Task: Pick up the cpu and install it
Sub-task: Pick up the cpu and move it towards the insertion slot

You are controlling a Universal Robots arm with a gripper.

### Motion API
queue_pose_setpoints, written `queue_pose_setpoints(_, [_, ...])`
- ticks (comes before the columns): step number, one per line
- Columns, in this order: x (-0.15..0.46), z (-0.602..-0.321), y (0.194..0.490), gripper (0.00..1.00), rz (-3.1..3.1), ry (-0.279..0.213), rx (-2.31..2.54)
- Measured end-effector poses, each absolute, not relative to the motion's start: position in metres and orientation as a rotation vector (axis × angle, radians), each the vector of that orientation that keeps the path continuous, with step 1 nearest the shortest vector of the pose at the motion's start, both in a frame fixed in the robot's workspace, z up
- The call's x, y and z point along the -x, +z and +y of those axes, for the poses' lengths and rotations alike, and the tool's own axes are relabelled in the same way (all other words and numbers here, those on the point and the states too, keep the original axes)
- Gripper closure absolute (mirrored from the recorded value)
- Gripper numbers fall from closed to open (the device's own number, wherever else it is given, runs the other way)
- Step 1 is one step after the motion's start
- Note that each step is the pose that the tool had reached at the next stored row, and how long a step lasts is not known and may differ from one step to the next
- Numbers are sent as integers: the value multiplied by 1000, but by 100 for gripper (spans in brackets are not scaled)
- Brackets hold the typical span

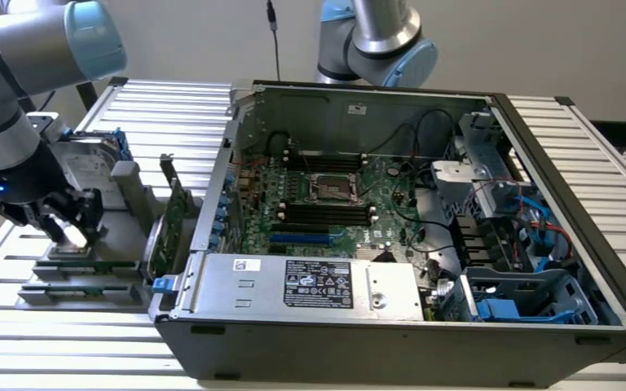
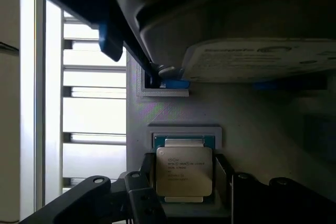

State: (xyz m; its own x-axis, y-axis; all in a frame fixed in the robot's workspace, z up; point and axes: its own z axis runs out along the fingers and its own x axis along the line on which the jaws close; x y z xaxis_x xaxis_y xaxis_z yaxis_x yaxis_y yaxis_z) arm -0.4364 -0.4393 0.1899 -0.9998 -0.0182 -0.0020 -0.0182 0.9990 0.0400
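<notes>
Exterior view: the gripper [image 1: 68, 235] stands low over a grey parts holder [image 1: 87, 275] at the exterior view's left, beside the hard drive [image 1: 85, 167] and well apart from the open computer case [image 1: 400, 346], whose motherboard socket [image 1: 332, 189] lies bare. Wrist view: the cpu [image 2: 184, 174] lies flat in a recess of the holder, metal lid and print facing the camera, its slightly longer axis running along the fingers [image 2: 140, 199] toward the hard drive; the jaws are closed against two opposite edges.
</notes>
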Motion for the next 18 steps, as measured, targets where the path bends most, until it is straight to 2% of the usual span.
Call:
queue_pose_setpoints(7, [436,-439,203,45,3141,63,29])
queue_pose_setpoints(18, [435,-439,248,45,3145,63,29])
